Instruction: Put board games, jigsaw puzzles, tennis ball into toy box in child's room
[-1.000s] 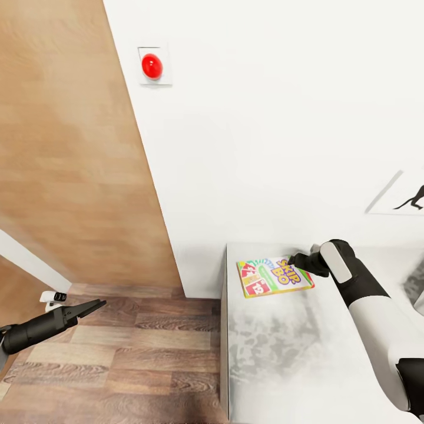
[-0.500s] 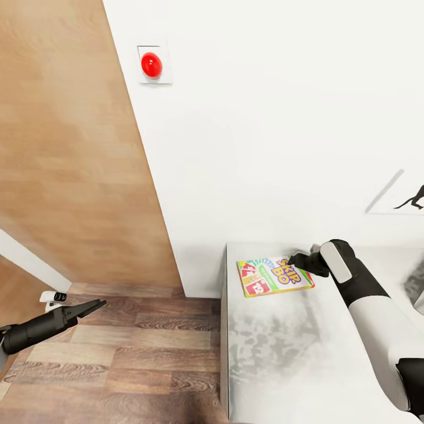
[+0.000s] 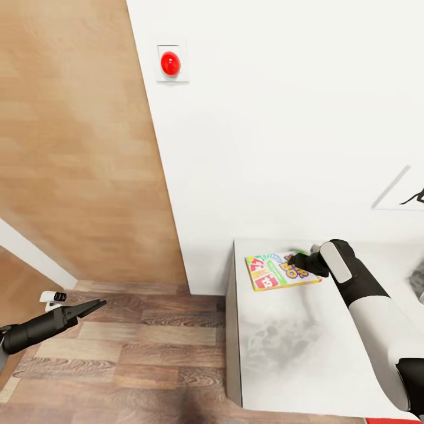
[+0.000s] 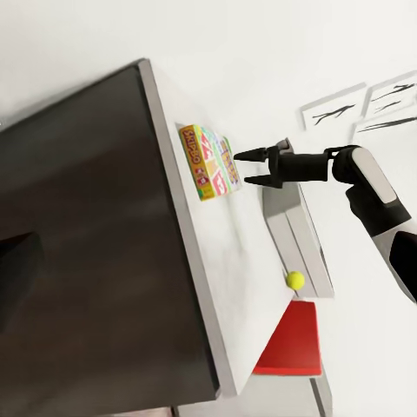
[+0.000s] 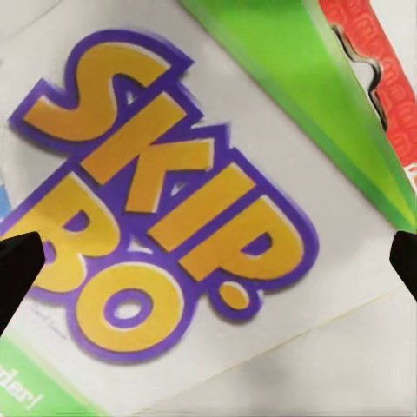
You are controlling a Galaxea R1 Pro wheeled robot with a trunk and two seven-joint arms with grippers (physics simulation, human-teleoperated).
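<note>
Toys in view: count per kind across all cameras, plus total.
Board games: 1, lettered Skip-Bo, flat on the table
Tennis balls: 1
Total: 2

You face a plain white wall (image 3: 282, 118) carrying a round red button on a pale square plate (image 3: 171, 63), with a light wooden door panel (image 3: 76, 147) angled along its left side. Below you, dark wood-plank flooring (image 3: 129, 353) runs up to the wall's foot. At the far right edge, a framed black silhouette picture (image 3: 406, 191) hangs on the wall.
</note>
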